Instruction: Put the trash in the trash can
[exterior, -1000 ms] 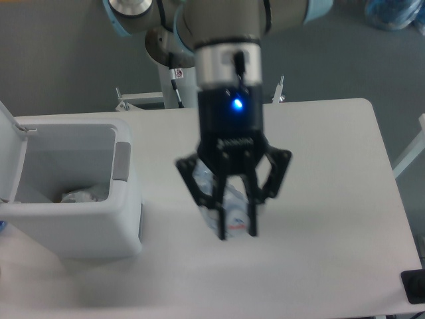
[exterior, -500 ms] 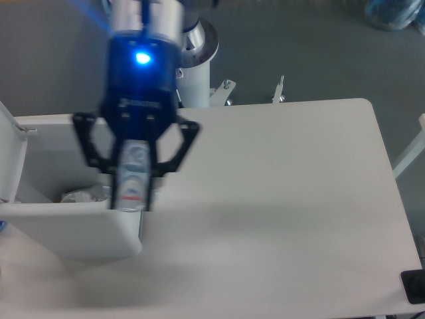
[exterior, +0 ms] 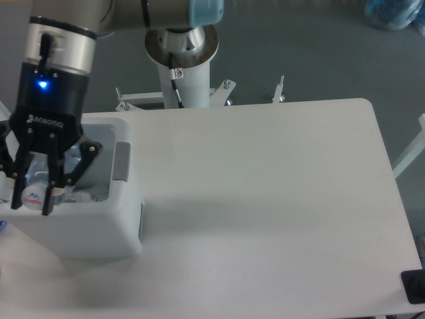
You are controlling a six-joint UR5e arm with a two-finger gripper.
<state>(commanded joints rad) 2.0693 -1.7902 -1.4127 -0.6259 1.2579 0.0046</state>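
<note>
The trash can (exterior: 86, 234), a boxy white-grey bin with a darker grey rim panel, stands at the table's left edge. My gripper (exterior: 32, 201) hangs over its open top, shut on the crushed clear bottle (exterior: 38, 186). The bottle's white cap points toward the camera, with a bit of red label showing. Inside the bin, to the right of my fingers, part of the crumpled clear wrapper (exterior: 85, 195) lies on the bottom. The bin's lid is mostly hidden behind my gripper and the frame edge.
The white table (exterior: 265, 199) stretches to the right of the bin. The arm's white pedestal (exterior: 182, 63) rises behind the table's far edge. A black object (exterior: 414, 286) sits at the front right corner, and a blue bag (exterior: 393, 13) lies on the floor at top right.
My gripper has carried the bottle leftward from the table's middle, past the bin's right wall, to above the bin's opening.
</note>
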